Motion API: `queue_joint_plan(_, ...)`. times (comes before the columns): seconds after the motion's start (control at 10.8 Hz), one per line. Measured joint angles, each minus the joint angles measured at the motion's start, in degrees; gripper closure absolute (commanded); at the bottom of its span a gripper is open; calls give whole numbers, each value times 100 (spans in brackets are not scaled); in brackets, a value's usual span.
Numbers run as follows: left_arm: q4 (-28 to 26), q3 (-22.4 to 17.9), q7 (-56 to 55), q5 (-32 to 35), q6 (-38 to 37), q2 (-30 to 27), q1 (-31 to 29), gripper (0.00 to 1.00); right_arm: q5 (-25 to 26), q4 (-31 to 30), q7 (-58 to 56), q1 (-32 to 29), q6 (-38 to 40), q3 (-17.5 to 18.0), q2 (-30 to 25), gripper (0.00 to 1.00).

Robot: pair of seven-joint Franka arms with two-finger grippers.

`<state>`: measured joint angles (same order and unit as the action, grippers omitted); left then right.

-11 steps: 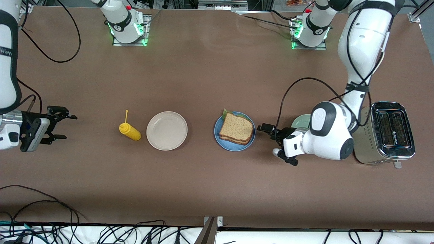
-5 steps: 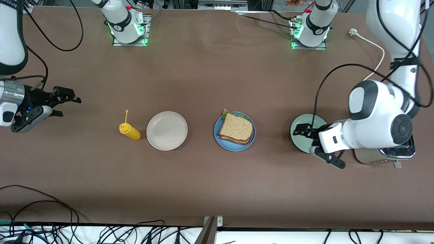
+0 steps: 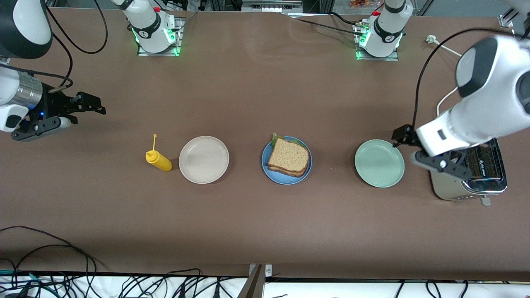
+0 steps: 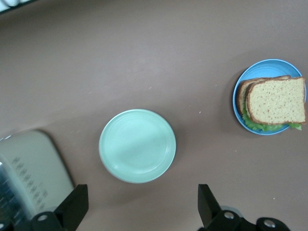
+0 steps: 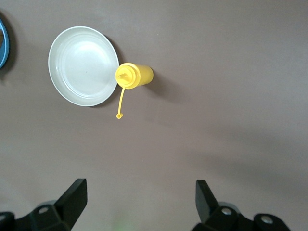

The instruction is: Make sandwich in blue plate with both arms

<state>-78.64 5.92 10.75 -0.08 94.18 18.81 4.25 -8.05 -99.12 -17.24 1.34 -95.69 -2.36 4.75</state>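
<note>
- On the blue plate (image 3: 265,167), at the middle of the table, rests the sandwich (image 3: 289,157): two brown toast slices with green lettuce showing at the edge.
- Beside it, toward the left arm's end, lies a mint-green plate (image 3: 379,163), bare, and next to that a silver toaster (image 3: 480,182).
- Toward the right arm's end sits a beige plate (image 3: 203,159), with a yellow squeeze bottle (image 3: 158,160) just beside it, its cap dangling on a strap.
- Up in the air, the left gripper (image 3: 408,145) hangs between the mint-green plate and the toaster, fingers spread wide, holding nothing.
- At the right arm's end, the right gripper (image 3: 89,105) hovers over bare tabletop, well apart from the bottle, fingers wide and empty.
</note>
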Motion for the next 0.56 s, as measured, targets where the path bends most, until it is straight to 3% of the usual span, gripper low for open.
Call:
queue_joint_plan(0.28, -986, -123, -31, 16, -82, -1163, -39, 0, 526, -37, 699, -10, -55, 3, -202, 0)
queue_joint_plan(0.56, -1560, -144, -52, 16, -81, -1937, -336, 0, 634, -44, 918, -7, -56, 97, -517, 0)
